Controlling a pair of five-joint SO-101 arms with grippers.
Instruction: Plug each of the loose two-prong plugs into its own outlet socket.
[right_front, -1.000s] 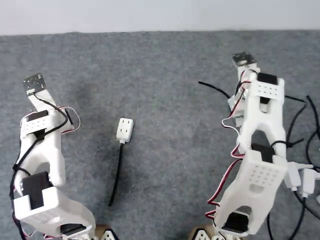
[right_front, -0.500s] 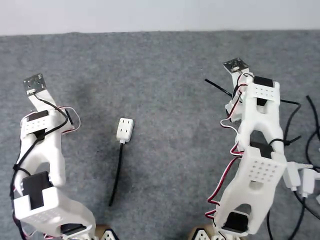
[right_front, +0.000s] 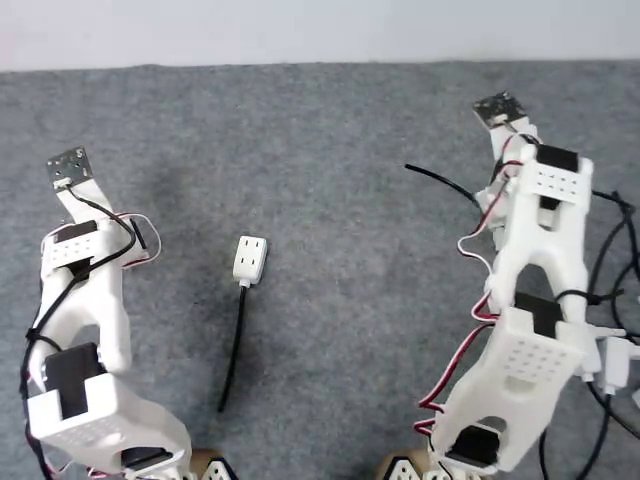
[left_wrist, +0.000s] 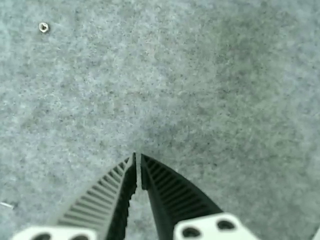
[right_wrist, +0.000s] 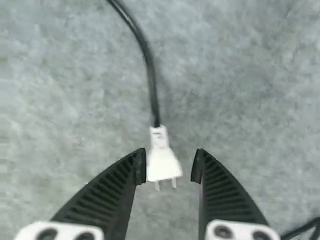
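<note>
The right gripper (right_wrist: 169, 153) stands open over the grey felt table cover (right_front: 330, 150), its two ribbed fingers (right_wrist: 120, 182) set on either side of a white two-prong plug (right_wrist: 162, 163). One finger sits right against the plug's side and there is a clear gap to the other, so nothing is clamped. The plug lies flat with its two prongs pointing back toward the gripper's base. Its black cord (right_wrist: 145, 55) runs away from the fingers across the cover. From above, the right arm (right_front: 535, 260) stretches along the right side of the table, and a length of black cord (right_front: 440, 180) comes out from under it. The white outlet socket block (right_front: 249, 257) lies near the middle of the table, well apart from both arms, and its own black lead (right_front: 235, 340) trails toward the near edge. The left arm (right_front: 85, 290) is at the left side. The left gripper (left_wrist: 137, 159) has its fingers pressed together with nothing between them, above bare cover. A small metal ring (left_wrist: 43, 27) lies farther off on the felt. Partly hidden white plug-like pieces (right_front: 612, 362) with black cords lie at the right edge.
</note>
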